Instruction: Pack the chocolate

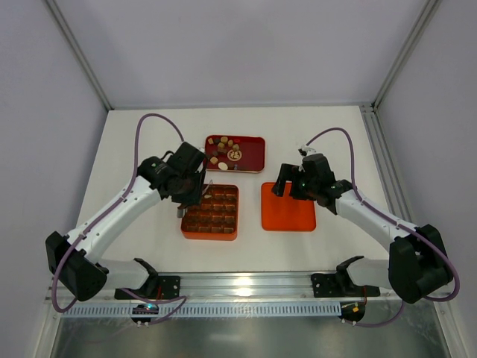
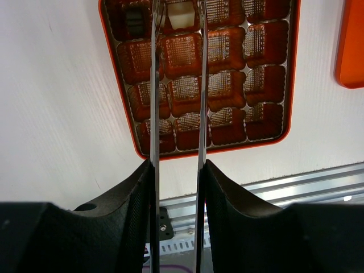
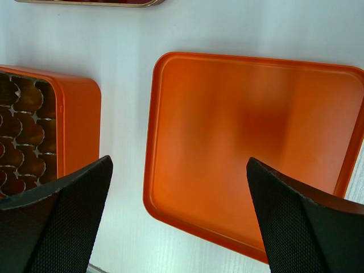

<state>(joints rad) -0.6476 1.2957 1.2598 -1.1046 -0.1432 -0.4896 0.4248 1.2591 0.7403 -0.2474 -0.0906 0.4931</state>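
I've got the left gripper [image 2: 178, 8] over the orange box [image 1: 209, 234]. Its thin blades are parted, released, either side of a cream chocolate [image 2: 181, 16] seated in a far cell, with a dark chocolate [image 2: 135, 20] one cell to the left. The right gripper [image 3: 179, 161] is spread wide, holding nothing, above the orange lid [image 3: 256, 114] to the right of the box. Farther back on the surface [image 1: 335, 134], the red tray [image 1: 253, 155] holds the loose chocolates [image 1: 223, 153].

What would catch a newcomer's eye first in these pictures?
The orange box with its grid of compartments sits mid-table under the left gripper. Right of it lies the flat orange lid, below the open right gripper. Behind both, a red tray holds loose chocolates.
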